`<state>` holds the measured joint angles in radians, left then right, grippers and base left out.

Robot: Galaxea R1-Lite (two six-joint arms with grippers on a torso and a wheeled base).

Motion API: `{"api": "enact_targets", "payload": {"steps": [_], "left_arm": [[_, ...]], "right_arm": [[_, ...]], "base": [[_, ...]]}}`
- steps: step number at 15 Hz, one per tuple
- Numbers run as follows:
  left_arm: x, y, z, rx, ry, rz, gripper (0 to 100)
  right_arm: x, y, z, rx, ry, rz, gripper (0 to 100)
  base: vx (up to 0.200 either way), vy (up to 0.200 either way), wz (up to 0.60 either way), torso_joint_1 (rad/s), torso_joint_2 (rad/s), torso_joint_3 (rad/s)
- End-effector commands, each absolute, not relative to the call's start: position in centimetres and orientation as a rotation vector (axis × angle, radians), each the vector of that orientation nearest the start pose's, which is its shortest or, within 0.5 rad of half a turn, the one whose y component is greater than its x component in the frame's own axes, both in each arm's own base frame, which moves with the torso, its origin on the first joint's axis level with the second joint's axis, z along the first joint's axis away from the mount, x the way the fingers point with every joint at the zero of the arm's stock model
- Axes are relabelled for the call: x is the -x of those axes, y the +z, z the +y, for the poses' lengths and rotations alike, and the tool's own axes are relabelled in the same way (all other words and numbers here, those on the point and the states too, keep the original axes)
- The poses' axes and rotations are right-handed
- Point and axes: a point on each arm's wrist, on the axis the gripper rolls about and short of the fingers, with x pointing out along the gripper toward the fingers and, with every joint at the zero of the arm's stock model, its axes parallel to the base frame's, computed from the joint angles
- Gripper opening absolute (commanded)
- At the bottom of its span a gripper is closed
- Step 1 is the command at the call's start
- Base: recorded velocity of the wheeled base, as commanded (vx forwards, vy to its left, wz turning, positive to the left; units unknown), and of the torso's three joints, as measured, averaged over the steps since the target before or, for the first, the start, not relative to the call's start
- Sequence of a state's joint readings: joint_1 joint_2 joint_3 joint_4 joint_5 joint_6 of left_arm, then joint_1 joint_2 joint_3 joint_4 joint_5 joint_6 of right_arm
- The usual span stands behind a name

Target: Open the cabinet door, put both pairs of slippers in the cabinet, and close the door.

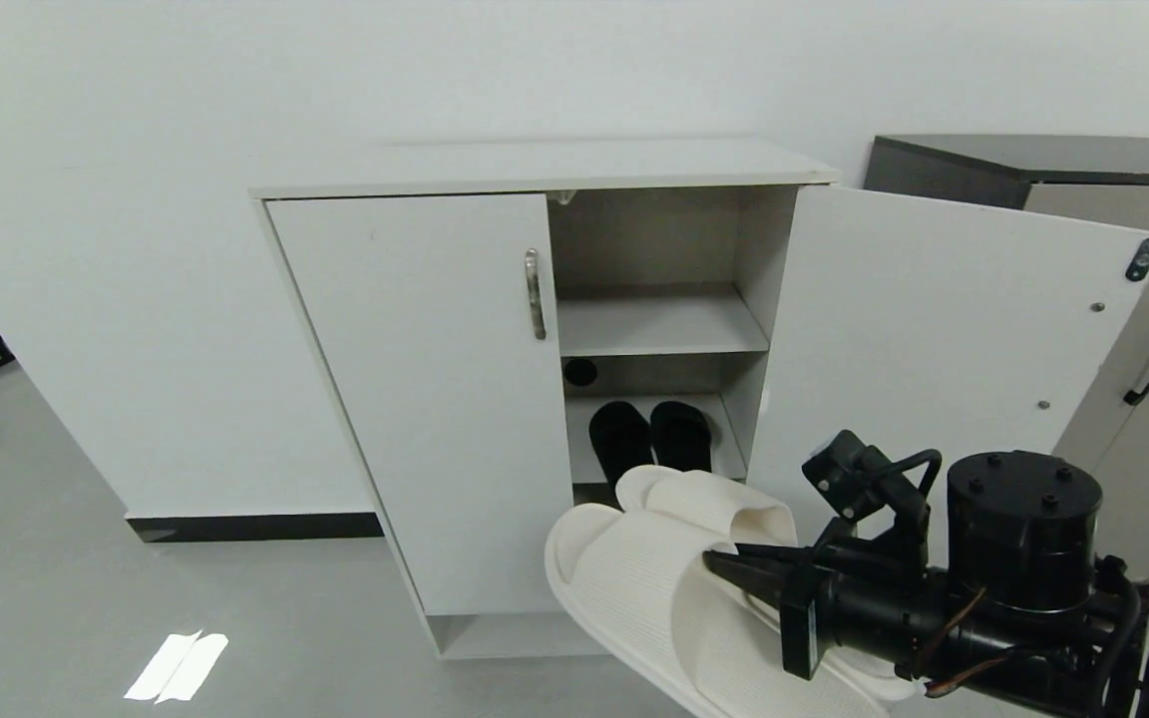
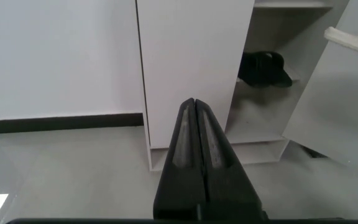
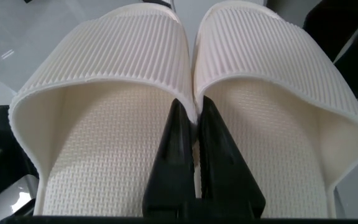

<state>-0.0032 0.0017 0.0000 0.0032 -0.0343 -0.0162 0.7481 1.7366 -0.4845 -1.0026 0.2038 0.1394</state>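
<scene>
Before the open cabinet [image 1: 415,399], ribbed cream slippers [image 1: 634,588], pinched by right claw [image 1: 724,563]

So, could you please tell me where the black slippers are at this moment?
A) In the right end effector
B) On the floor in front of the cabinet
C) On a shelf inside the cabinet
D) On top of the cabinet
C: the black slippers lie side by side on a shelf inside the open cabinet, while the right end effector grips the white slippers.
</scene>
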Motion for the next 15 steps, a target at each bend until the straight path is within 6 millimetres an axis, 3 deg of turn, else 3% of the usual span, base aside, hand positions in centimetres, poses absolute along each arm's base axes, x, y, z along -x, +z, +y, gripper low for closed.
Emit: {"api": "enact_targets", "payload": {"steps": [1, 3, 5, 8, 10, 15], "left_arm": [[2.3, 7.5, -0.1, 0.017, -0.037, 0.006, 0], [2.3, 7.5, -0.1, 0.017, -0.037, 0.006, 0], [2.3, 7.5, -0.1, 0.018, -0.035, 0.006, 0], [2.3, 7.5, -0.1, 0.015, -0.037, 0.006, 0], [2.3, 7.5, -0.1, 0.017, -0.035, 0.006, 0], [2.3, 7.5, -0.1, 0.017, -0.037, 0.006, 0]], "right_arm": [[-19.7, 12.6, 19.0, -0.058, 0.933, 0.321, 0], [-19.5, 12.1, 18.7, 0.036, 0.942, 0.292, 0], [-19.9, 13.7, 19.0, 0.018, 0.893, 0.228, 0], [-21.3, 18.7, 22.1, -0.045, 0.547, 0.26, 0], [-22.5, 20.8, 23.6, -0.07, 0.306, 0.264, 0], [-27.2, 22.6, 28.0, -0.093, 0.117, 0.156, 0]], "base": [[0.0, 0.0, 0.0, -0.124, 0.44, 0.33], [0.0, 0.0, 0.0, -0.085, 0.36, 0.256], [0.0, 0.0, 0.0, -0.032, 0.13, 0.085], [0.0, 0.0, 0.0, -0.006, 0.02, 0.014], [0.0, 0.0, 0.0, 0.0, 0.0, 0.0], [0.0, 0.0, 0.0, 0.0, 0.0, 0.0]]}}
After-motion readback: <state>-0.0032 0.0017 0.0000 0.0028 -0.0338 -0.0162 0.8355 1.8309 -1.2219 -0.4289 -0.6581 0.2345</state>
